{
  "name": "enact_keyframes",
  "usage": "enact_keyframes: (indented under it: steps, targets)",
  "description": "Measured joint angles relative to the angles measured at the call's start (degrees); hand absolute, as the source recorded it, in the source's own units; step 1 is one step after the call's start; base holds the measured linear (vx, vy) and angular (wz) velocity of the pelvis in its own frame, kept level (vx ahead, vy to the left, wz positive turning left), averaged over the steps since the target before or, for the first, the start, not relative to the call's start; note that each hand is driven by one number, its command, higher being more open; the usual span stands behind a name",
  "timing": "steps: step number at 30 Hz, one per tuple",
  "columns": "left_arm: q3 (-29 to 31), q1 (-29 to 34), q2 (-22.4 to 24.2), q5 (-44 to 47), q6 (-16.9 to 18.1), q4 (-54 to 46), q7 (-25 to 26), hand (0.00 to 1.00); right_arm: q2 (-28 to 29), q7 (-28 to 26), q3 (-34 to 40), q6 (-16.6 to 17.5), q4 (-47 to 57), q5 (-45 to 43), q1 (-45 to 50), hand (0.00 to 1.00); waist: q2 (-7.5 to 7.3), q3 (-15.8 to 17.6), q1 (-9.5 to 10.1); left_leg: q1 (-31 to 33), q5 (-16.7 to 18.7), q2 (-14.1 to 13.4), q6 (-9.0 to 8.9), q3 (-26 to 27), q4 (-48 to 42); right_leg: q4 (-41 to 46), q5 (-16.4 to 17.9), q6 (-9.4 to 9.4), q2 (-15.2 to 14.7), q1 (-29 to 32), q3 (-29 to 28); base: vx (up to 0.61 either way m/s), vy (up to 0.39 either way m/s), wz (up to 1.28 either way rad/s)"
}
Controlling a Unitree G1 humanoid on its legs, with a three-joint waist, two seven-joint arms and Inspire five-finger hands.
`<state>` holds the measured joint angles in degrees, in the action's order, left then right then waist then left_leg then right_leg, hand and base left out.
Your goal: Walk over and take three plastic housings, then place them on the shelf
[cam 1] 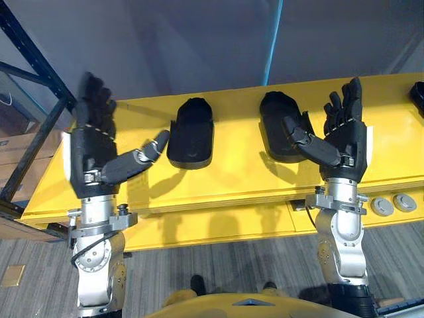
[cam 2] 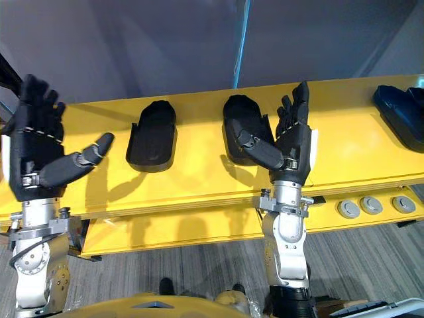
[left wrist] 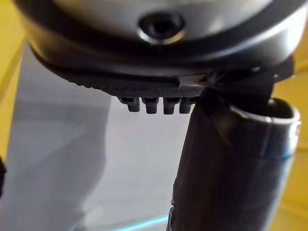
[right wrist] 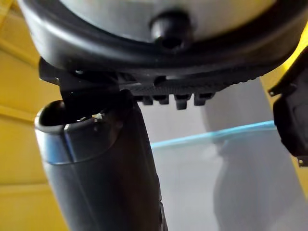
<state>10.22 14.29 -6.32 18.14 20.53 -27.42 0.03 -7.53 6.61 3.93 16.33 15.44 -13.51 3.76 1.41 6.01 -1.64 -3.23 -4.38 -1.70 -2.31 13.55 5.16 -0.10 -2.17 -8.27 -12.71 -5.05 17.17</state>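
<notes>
A: Hands?
B: Left hand [cam 1: 93, 142] and right hand [cam 1: 344, 136] are raised, fingers spread wide, nothing held.
A: Housings?
B: Left housing [cam 1: 192, 132] and middle housing [cam 1: 278, 126] are laid side by side on the yellow bench [cam 1: 218, 179]; far-right housing [cam 2: 401, 112] is set well apart.
A: Progress?
B: Judged early: none picked up, shelf placement all left.

Bare yellow table [cam 1: 232, 173] between left housing [cam 1: 191, 132] and right housing [cam 1: 273, 112]; near edge free.
</notes>
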Motion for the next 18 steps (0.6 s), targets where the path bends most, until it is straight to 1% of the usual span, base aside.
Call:
enact_keyframes:
  steps: [1, 2, 3, 6, 9, 11, 13, 14, 15, 16, 18]
  targets:
    - [0.56, 0.0, 0.46, 1.41, 0.97, -0.4, -0.11, 1.0, 0.59, 0.09, 0.03, -0.34, -0.01, -0.03, 0.02, 1.0, -0.39, -0.25, 0.07, 0.01, -0.01, 0.0, -0.01, 0.0, 0.0, 0.01, 0.1, 0.16, 0.0, 0.01, -0.01, 0.0, 0.0, 0.0]
    - [0.9, 0.02, 0.79, 1.82, 1.08, -0.63, -0.22, 1.0, 0.95, 0.14, 0.01, -0.48, -0.02, -0.05, 0.02, 1.0, -0.56, -0.39, 0.09, 0.02, -0.02, 0.01, 0.0, 0.01, 0.0, 0.01, 0.15, 0.24, 0.0, 0.03, -0.03, 0.0, 0.0, 0.0]
    - [1.43, 0.28, 1.39, 2.27, 1.5, -1.26, -0.26, 1.0, 1.34, 0.26, -0.11, -0.98, -0.25, -0.08, 0.05, 1.0, -1.09, -0.79, 0.09, 0.03, -0.01, 0.01, 0.0, 0.11, 0.0, 0.01, 0.28, 0.43, 0.0, 0.1, -0.12, 0.0, 0.0, 0.0]
    - [1.32, 0.4, 1.45, 4.1, 1.93, -1.44, -0.79, 1.0, 1.3, 0.56, -0.08, -1.12, -1.36, -0.32, 0.07, 1.0, -1.62, -1.18, 0.01, 0.06, -0.01, -0.01, -0.01, 0.43, 0.01, 0.02, 0.29, 0.45, 0.02, 0.4, -0.38, 0.0, 0.011, -0.07]
    - [0.43, 0.41, 2.2, 6.39, 1.89, -1.43, -0.17, 1.0, 1.31, 2.79, -0.02, -2.58, -1.75, -0.22, 1.13, 1.0, -1.88, -1.98, -0.07, 0.64, 0.03, -0.27, -0.01, 2.38, 0.0, 0.2, 0.1, 0.49, 0.25, 2.26, -2.42, 0.0, 0.016, -0.31]
    - [-1.39, 0.39, 2.41, 7.24, 1.87, -1.36, 0.13, 1.0, 1.39, 5.05, 0.64, -3.85, -1.75, 0.35, 3.33, 1.0, -2.1, -2.12, -0.31, 0.12, 0.04, -0.83, -0.02, 5.04, -0.02, 0.24, -0.72, 0.45, 0.9, 3.44, -5.11, 0.0, 0.003, -0.63]
    - [-2.95, 0.35, 2.72, 8.67, 1.8, -1.18, 1.03, 1.0, 1.64, 5.78, 2.5, -4.38, -1.71, 1.09, 4.92, 1.0, -2.12, -2.15, -1.2, -0.88, 0.38, -1.31, -0.46, 7.44, -0.03, 0.24, -1.01, 0.59, 1.49, 4.02, -7.76, 0.0, -0.01, -0.72]
    - [-3.82, 0.1, 3.12, 9.36, 1.76, -0.72, 1.38, 1.0, 1.78, 6.32, 4.18, -4.66, -1.65, 1.41, 5.91, 1.0, -2.13, -2.15, -2.13, -1.78, 0.83, -1.73, -0.85, 9.23, -0.04, 0.2, -1.22, 0.76, 2.0, 4.21, -9.53, 0.0, -0.008, -0.65]
    - [-4.51, -0.35, 3.21, 9.41, 1.78, -0.06, 1.56, 1.0, 1.84, 6.55, 5.22, -4.66, -1.48, 1.41, 6.62, 1.0, -2.13, -2.15, -2.35, -2.38, 1.06, -1.96, -1.05, 10.33, -0.04, 0.13, -1.34, 0.89, 2.32, 4.26, -10.54, -0.01, -0.012, -1.01]
    - [-5.76, -0.93, 3.19, 9.43, 1.77, 1.55, 2.73, 1.0, 2.11, 7.01, 7.56, -4.65, -0.96, 1.33, 7.92, 1.0, -2.14, -2.22, -3.7, -3.84, 1.78, -2.62, -1.66, 13.02, -0.06, 0.0, -1.54, 1.17, 3.29, 4.49, -13.23, -0.01, -0.014, -1.02]
    - [-7.08, -1.43, 3.2, 9.32, 1.77, 2.94, 4.51, 1.0, 3.1, 7.48, 9.96, -4.54, 1.27, 0.63, 9.98, 1.0, -2.08, -2.33, -4.7, -5.02, 2.76, -3.13, -2.44, 15.54, -0.27, -0.02, -1.65, 1.41, 4.46, 5.24, -16.39, 0.0, -0.015, -1.02]
